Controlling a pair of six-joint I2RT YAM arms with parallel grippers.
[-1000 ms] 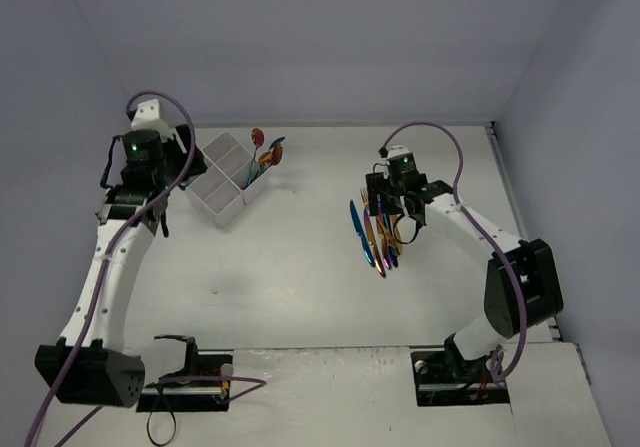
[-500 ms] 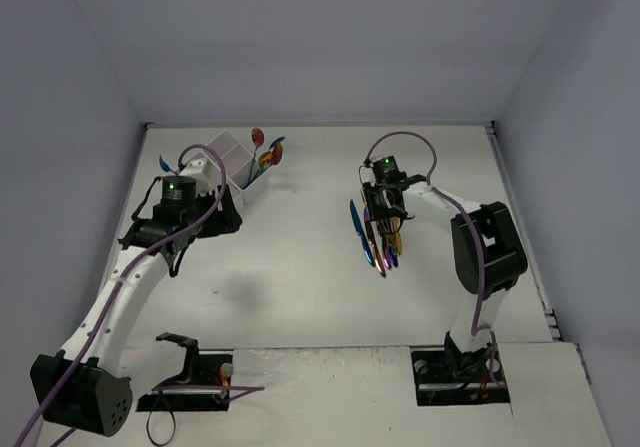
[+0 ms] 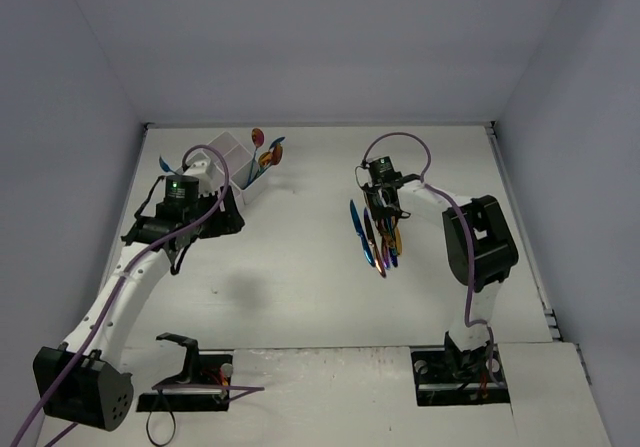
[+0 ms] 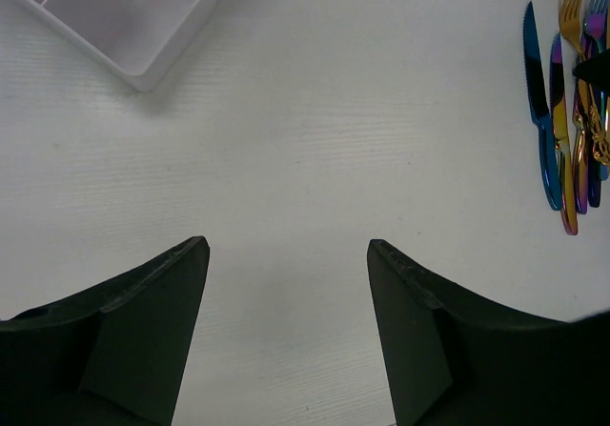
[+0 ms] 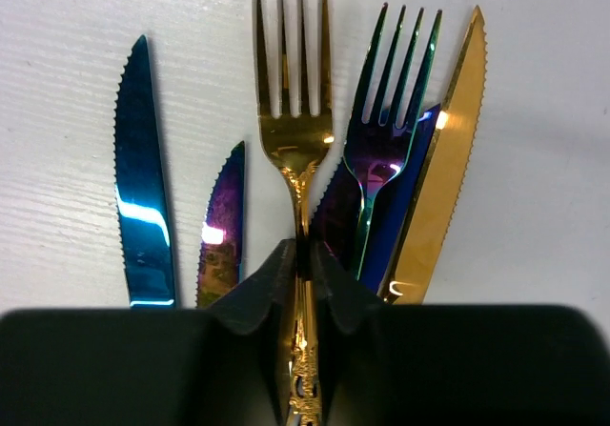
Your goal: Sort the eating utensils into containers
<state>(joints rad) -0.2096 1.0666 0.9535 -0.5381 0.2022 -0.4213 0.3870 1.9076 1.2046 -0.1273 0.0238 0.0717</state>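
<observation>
1. Over the last second my right hand (image 5: 303, 278) had dropped onto the utensil pile (image 3: 378, 235). Its fingers were pinched shut on the handle of the gold fork (image 5: 291, 131), which looked flat on the bench (image 4: 305, 111).
2. Judgement: grasp made, lift not yet done.
3. My left hand (image 4: 286, 250) had swung off the white box (image 4: 143, 59) toward mid-bench, spread wide, holding 0 items.
4. The box sat well apart from the fork, far-left, with a few utensils (image 3: 266, 152) standing in it.
</observation>
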